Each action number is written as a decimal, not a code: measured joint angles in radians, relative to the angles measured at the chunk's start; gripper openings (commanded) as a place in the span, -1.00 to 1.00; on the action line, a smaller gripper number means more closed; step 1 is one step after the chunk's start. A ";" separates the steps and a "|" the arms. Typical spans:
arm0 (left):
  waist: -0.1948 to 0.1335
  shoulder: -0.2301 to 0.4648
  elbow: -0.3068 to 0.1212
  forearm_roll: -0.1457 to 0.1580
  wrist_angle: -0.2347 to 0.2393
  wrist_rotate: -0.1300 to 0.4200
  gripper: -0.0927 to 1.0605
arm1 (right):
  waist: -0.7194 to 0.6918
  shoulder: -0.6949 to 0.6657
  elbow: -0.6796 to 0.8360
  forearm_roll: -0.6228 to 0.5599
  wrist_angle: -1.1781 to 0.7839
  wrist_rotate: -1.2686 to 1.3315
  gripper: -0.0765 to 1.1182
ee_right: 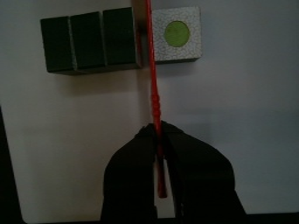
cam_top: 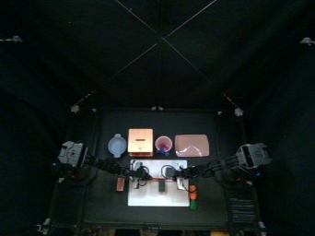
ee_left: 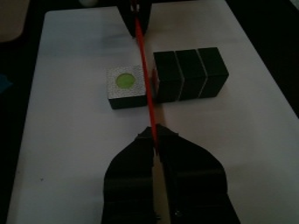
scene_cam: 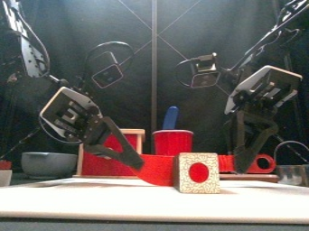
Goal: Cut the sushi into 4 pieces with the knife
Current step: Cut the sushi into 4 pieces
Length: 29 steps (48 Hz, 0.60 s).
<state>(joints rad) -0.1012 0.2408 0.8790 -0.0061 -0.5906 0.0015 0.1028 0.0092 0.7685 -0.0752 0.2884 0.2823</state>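
On the white cutting board [ee_left: 70, 52] the dark green sushi roll [ee_left: 187, 73] lies as three joined blocks. One block [ee_left: 124, 85] lies apart beside them, its pale end face showing a round centre [scene_cam: 200, 172]. The red knife [ee_left: 145, 79] stands on edge in the gap between the single block and the rest. My left gripper [ee_left: 153, 140] is shut on one end of the knife. My right gripper [ee_right: 156, 140] is shut on the other end. In the right wrist view the blade [ee_right: 151, 79] runs between the three blocks [ee_right: 87, 41] and the single block [ee_right: 176, 35].
Along the back stand a blue-grey bowl [cam_top: 117, 146], the wooden box [cam_top: 140, 142], a red cup [scene_cam: 174, 142] with a blue knife [scene_cam: 171, 115], and the pink tray [cam_top: 192, 145]. Small toy foods lie at the board's left [cam_top: 120, 183] and right [cam_top: 194, 193] edges.
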 measured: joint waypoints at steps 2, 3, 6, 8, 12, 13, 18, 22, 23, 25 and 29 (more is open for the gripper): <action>0.006 -0.006 0.000 0.006 0.002 0.000 -0.24 | -0.006 -0.003 0.000 -0.003 0.005 0.000 -0.58; 0.011 -0.008 -0.002 0.009 0.002 0.000 -0.24 | -0.009 -0.005 0.000 -0.005 0.005 -0.002 -0.58; 0.023 -0.009 -0.002 0.014 0.003 0.000 -0.24 | -0.021 -0.009 0.000 -0.012 0.009 0.000 -0.58; 0.034 -0.011 -0.002 0.017 0.008 0.000 -0.24 | -0.031 -0.012 0.002 -0.018 0.011 0.000 -0.58; 0.049 -0.014 -0.002 0.023 0.008 0.002 -0.24 | -0.044 -0.017 0.000 -0.028 0.017 0.000 -0.58; 0.052 -0.014 -0.002 0.023 0.008 0.003 -0.24 | -0.048 -0.018 0.002 -0.031 0.017 0.000 -0.58; 0.057 -0.015 -0.002 0.032 0.008 0.002 -0.24 | -0.054 -0.023 0.002 -0.037 0.021 -0.002 -0.58; 0.060 -0.020 -0.002 0.040 0.008 0.003 -0.24 | -0.055 -0.029 0.000 -0.038 0.028 0.000 -0.58; 0.061 -0.023 -0.002 0.041 0.009 0.003 -0.24 | -0.055 -0.031 0.002 -0.040 0.031 0.000 -0.58; 0.061 -0.028 -0.002 0.043 0.011 0.003 -0.24 | -0.055 -0.038 -0.002 -0.038 0.038 0.000 -0.58; 0.057 -0.054 -0.002 0.044 0.025 0.003 -0.24 | -0.055 -0.064 -0.014 -0.038 0.074 0.002 -0.58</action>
<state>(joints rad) -0.0445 0.1871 0.8774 0.0383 -0.5660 0.0046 0.0476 -0.0552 0.7547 -0.1135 0.3620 0.2838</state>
